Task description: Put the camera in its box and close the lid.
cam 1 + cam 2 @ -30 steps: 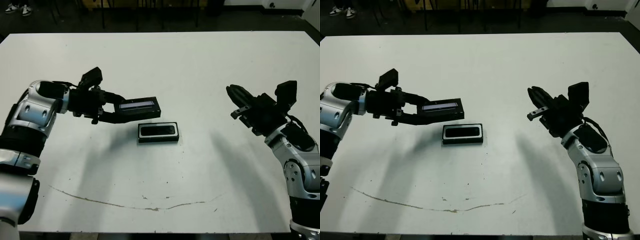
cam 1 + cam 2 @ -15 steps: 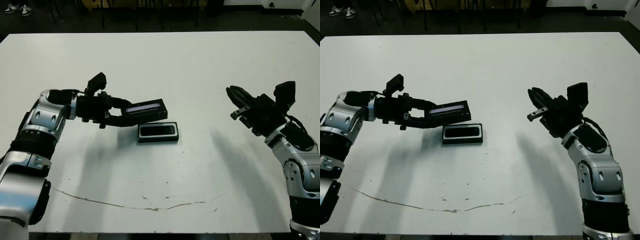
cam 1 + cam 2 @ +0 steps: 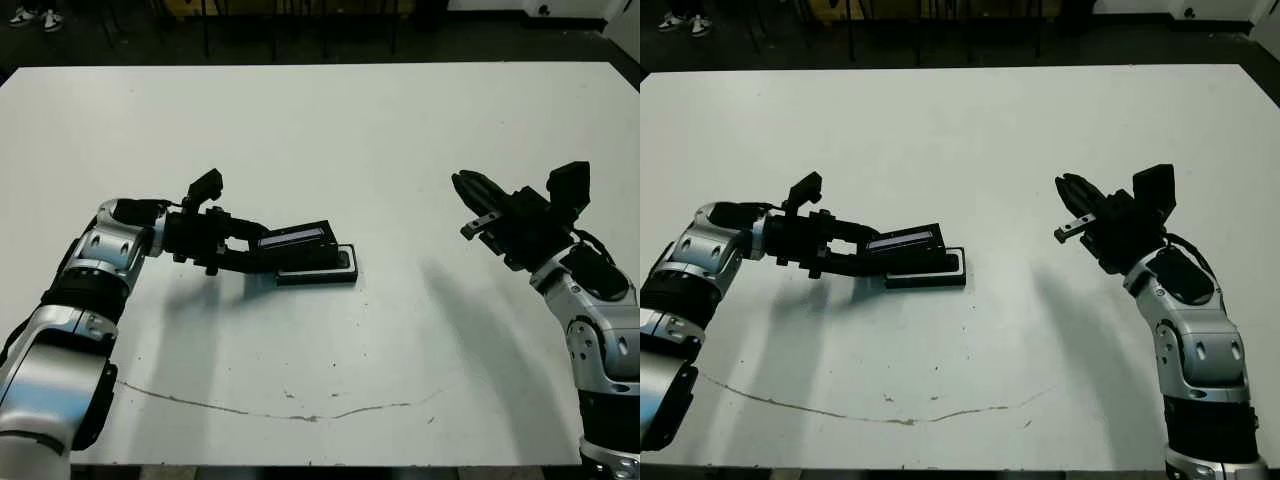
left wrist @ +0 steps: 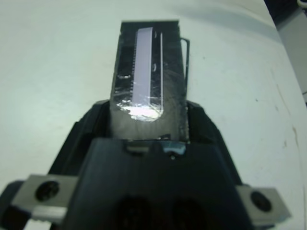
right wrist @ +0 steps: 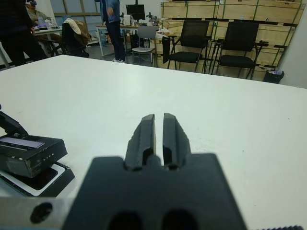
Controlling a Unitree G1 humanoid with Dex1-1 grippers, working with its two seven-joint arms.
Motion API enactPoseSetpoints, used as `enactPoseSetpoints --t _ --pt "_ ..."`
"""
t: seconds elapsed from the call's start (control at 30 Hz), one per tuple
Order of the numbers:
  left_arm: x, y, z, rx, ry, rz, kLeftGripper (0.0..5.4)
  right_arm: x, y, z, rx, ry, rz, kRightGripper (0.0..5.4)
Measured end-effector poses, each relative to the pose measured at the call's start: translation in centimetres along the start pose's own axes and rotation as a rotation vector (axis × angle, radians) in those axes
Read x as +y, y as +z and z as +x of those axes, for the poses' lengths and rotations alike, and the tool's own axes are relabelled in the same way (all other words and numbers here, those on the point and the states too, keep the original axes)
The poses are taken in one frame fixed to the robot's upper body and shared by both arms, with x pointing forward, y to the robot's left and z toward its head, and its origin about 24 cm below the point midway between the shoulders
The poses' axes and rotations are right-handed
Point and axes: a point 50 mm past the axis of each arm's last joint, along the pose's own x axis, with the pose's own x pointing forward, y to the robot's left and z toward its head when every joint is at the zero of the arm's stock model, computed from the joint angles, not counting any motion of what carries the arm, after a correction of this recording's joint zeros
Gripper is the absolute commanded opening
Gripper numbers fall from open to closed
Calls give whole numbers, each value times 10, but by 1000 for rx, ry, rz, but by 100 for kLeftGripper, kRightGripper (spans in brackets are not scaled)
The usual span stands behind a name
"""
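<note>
Left gripper [image 3: 262, 251] grips the lid [image 3: 296, 244], one finger on each long side, the lid sticking out past the fingertips. Lid is tilted: the end away from the gripper is lifted, silvery strip facing up. It hangs over the box [image 3: 318, 266], covering most of it; only the box's near long edge and its end farthest from the gripper show in the head views. Whether the lid's low edge touches the box rim is hard to tell from above. In the right wrist view a slice of the white lining shows under the lid, with a dark shape [image 5: 31, 176] inside it, probably the camera, too much of it hidden to be sure. In the left wrist view the lid fills the space between the fingers and the box shows only as a thin rim along one side; the gripper body blocks the lid's near end.

Right gripper [image 3: 467, 205] hovers above the table [image 3: 400, 150], well apart from the box, fingers nearly together with a thin slit between, holding nothing.

People and chairs [image 5: 235, 45] show beyond the table's far edge, small and cut off.
</note>
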Motion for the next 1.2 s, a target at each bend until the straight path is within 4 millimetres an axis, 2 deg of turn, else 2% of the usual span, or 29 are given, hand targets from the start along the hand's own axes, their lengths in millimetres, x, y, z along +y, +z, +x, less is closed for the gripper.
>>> enactPoseSetpoints --t 0.27,0.73,1.2 --pt "-1 -5 1 18 -38 -27 271 0 1 0 -8 3 9 0" --pt "-4 3 4 49 -59 18 271 1 2 0 -16 6 14 0" --pt "-9 1 8 59 -44 25 271 1 3 -1 -19 -1 12 0"
